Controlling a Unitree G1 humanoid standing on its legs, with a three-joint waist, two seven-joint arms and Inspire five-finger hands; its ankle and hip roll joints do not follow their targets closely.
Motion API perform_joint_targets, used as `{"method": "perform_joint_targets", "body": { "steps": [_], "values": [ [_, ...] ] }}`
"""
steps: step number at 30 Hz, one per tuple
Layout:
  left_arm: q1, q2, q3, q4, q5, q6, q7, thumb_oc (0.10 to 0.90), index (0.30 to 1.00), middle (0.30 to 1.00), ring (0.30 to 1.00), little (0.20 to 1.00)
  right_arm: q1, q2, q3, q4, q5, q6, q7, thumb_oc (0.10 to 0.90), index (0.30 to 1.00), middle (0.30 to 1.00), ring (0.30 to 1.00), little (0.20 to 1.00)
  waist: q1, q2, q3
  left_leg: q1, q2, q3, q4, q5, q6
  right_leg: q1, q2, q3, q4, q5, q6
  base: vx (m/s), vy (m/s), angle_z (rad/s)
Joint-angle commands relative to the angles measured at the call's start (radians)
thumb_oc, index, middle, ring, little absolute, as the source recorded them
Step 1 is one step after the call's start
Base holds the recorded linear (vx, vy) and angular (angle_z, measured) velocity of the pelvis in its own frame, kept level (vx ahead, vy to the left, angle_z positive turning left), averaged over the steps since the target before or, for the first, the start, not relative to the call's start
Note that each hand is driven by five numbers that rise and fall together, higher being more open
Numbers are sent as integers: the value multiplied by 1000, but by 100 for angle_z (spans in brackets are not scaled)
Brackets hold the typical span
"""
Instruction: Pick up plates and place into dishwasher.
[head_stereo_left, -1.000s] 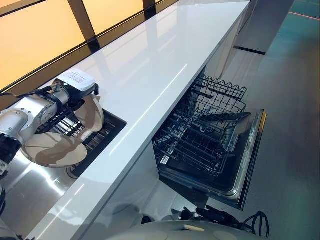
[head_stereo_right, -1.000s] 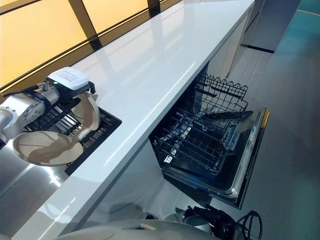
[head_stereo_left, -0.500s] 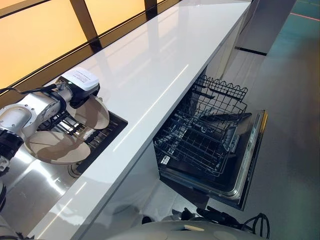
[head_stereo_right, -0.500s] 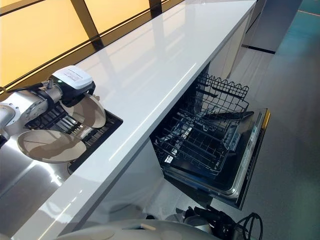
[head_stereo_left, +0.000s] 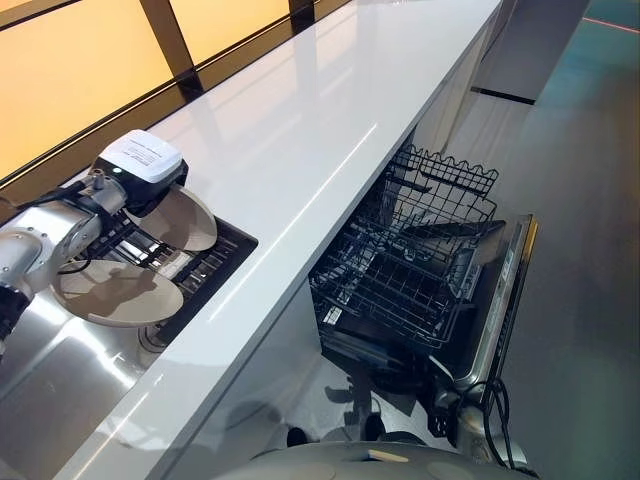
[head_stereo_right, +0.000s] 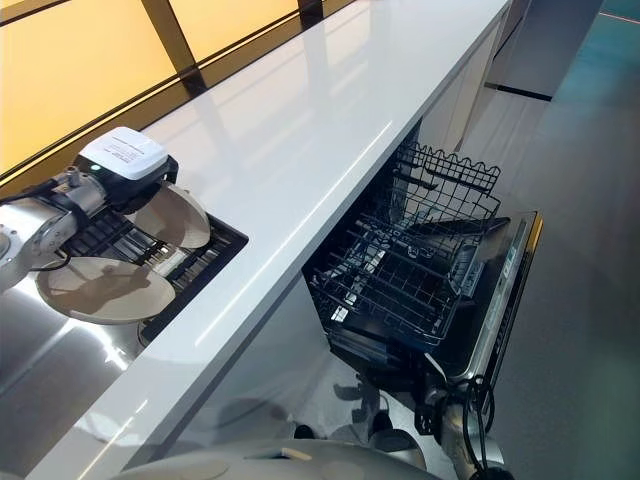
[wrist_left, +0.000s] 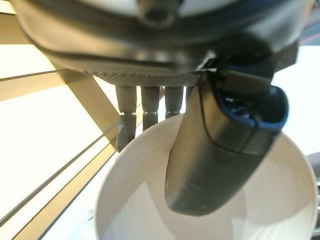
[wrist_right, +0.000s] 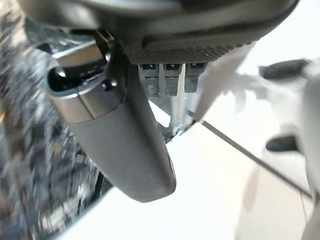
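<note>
My left hand (head_stereo_left: 150, 190) is shut on a beige plate (head_stereo_left: 188, 220), held tilted over the black rack (head_stereo_left: 215, 262) beside the sink. In the left wrist view the thumb (wrist_left: 220, 150) presses the plate's (wrist_left: 280, 200) inner face while the fingers (wrist_left: 147, 107) reach behind its rim. A second beige plate (head_stereo_left: 112, 292) lies flat just in front of the held one. The dishwasher (head_stereo_left: 500, 320) stands open under the counter with its wire rack (head_stereo_left: 410, 265) pulled out. My right hand (wrist_right: 125, 135) is open and holds nothing, low beside that wire rack (wrist_right: 35, 165).
A long white counter (head_stereo_left: 320, 120) runs from the sink to the far end. The steel sink (head_stereo_left: 60, 380) lies at the near left. The dishwasher door (head_stereo_right: 505, 300) hangs down into the grey floor (head_stereo_left: 590, 200) space on the right.
My left hand has closed its fingers on the plate, which stands at much the same angle as before. My right arm has come in at the lower right by the dishwasher door.
</note>
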Motion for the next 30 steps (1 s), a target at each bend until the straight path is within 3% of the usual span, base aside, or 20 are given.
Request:
{"method": "perform_joint_targets", "body": {
  "steps": [1, 4, 9, 13, 16, 21, 24, 27, 28, 30],
  "values": [
    [-114, 100, 179, 57, -57, 53, 167, 100, 300, 300, 300, 200, -17, -80, 43, -115, -99, 30, 73, 800, 900, 900, 900, 900, -23, 45, -14, 34, -87, 5, 7, -147, 46, -73, 9, -41, 92, -49, 117, -56, 17, -3],
    [-108, 104, 169, 53, -58, 56, 197, 100, 300, 300, 300, 200, -26, -109, 69, -164, -70, 98, 188, 800, 900, 900, 900, 900, -19, 36, -11, 35, -84, 11, 7, -145, 45, -80, 2, -53, 103, -45, 122, -46, 6, -6],
    [-68, 92, 170, 38, -61, 65, 292, 100, 300, 300, 300, 200, -59, -113, 64, -266, 246, 209, 361, 800, 900, 900, 900, 900, -1, 22, -9, 35, -80, 10, 7, -138, 42, -76, -5, -75, 108, -44, 119, -17, -4, -10],
    [-18, 85, 215, 12, -87, 80, 357, 100, 300, 300, 300, 200, -89, -138, 5, -363, 442, 202, 391, 800, 900, 900, 900, 900, 10, 13, -14, 33, -77, 10, 7, -134, 41, -66, -4, -82, 101, -46, 114, 0, 0, 0],
    [53, 82, 305, -13, -122, 73, 415, 100, 300, 300, 300, 200, -111, -164, -84, -477, 603, 180, 357, 800, 900, 900, 900, 900, 14, 5, -20, 29, -75, 10, 7, -131, 42, -57, 1, -82, 92, -50, 108, 0, 0, 0],
    [235, 51, 521, -72, -137, 44, 505, 100, 300, 300, 300, 200, -151, -176, -275, -629, 763, 86, 263, 800, 900, 900, 900, 900, 16, -2, -37, 25, -74, 7, 7, -131, 44, -44, 11, -78, 76, -56, 95, 8, 9, -2],
    [318, 28, 625, -117, -157, 39, 530, 100, 300, 300, 300, 200, -168, -170, -370, -687, 746, -16, 189, 800, 900, 900, 900, 900, 14, -4, -46, 24, -73, 5, 7, -132, 45, -37, 16, -76, 66, -58, 88, 7, 1, 1],
    [375, 2, 717, -161, -183, 25, 548, 100, 300, 300, 300, 200, -171, -182, -462, -737, 595, -165, 64, 800, 900, 900, 900, 900, 10, -5, -52, 24, -73, 3, 7, -135, 47, -33, 22, -72, 61, -62, 82, 21, -2, 1],
    [396, -13, 751, -191, -207, 20, 558, 100, 300, 300, 300, 200, -161, -196, -504, -746, 426, -270, -43, 800, 900, 900, 900, 900, 6, -4, -53, 30, -75, -2, 7, -142, 48, -27, 25, -69, 62, -72, 81, 43, -5, -2],
    [422, -37, 804, -249, -220, 36, 559, 100, 300, 300, 300, 200, -142, -238, -566, -771, 238, -364, -184, 800, 900, 900, 900, 900, -2, -4, -56, 28, -75, -4, 7, -139, 51, -30, 32, -57, 66, -74, 75, 0, 0, 0]
  ]
}}
